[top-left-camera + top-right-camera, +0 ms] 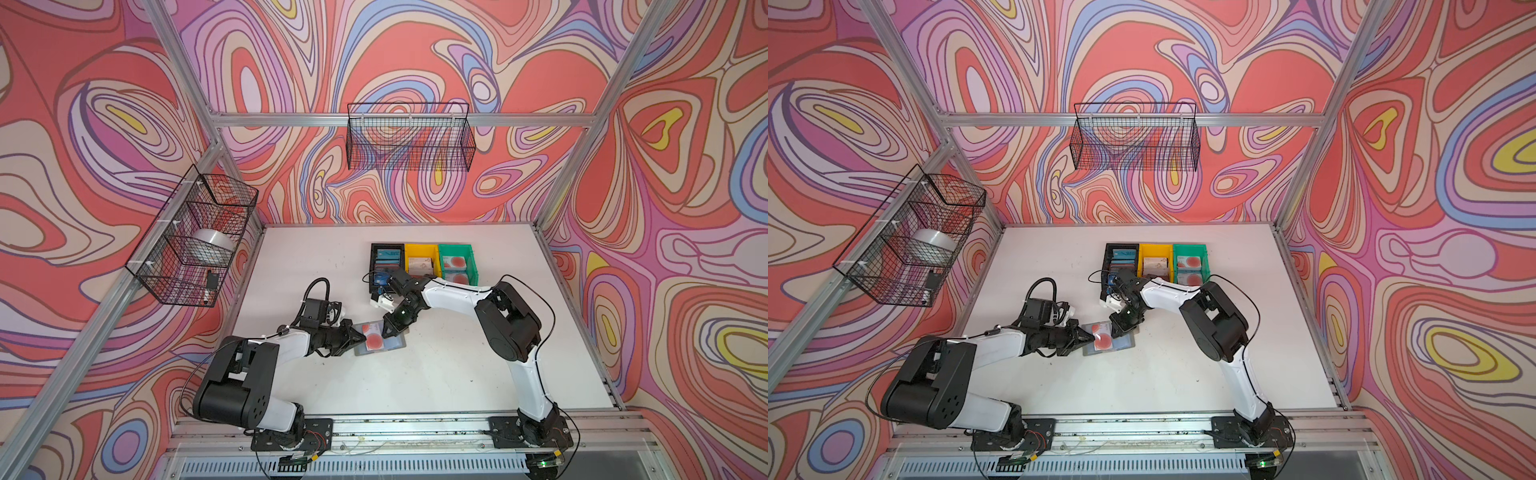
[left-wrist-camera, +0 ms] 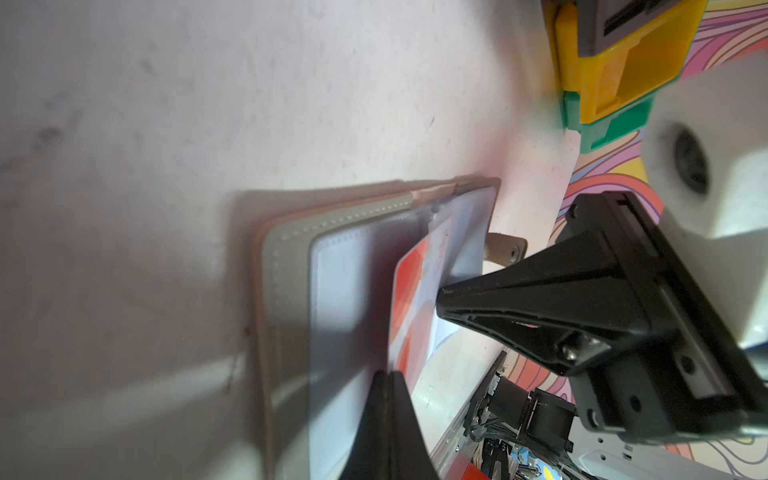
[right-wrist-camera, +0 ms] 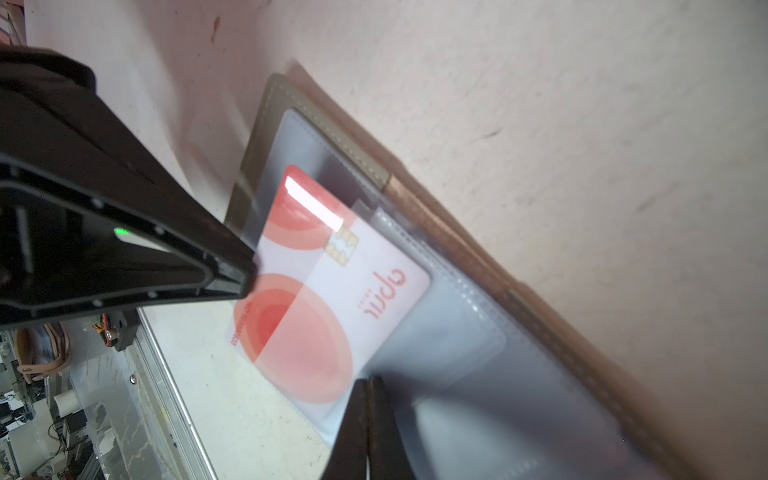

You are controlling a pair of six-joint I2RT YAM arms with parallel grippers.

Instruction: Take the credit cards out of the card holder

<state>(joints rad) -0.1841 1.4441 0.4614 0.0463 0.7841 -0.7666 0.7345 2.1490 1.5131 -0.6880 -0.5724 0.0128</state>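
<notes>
Grey card holder (image 1: pixel 394 343), open flat on the worktop (image 1: pixel 436 374): I saw the left hand (image 1: pixel 360 337) pinching the half-out pale credit card (image 3: pixel 332 291) by its free end, the right hand (image 1: pixel 388 328) closed on the clear sleeve (image 3: pixel 457 332); I judged a straight, level pull best.

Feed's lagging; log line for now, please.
left gripper: shut on card | card: partly out | right gripper: shut on sleeve | card holder: open

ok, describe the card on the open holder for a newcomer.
On the white table, a grey card holder lies open between the left tool and right tool. Partly under its clear sleeve sits a pale card with red blotches; its twins lie in the green bin, this one outside.
</notes>
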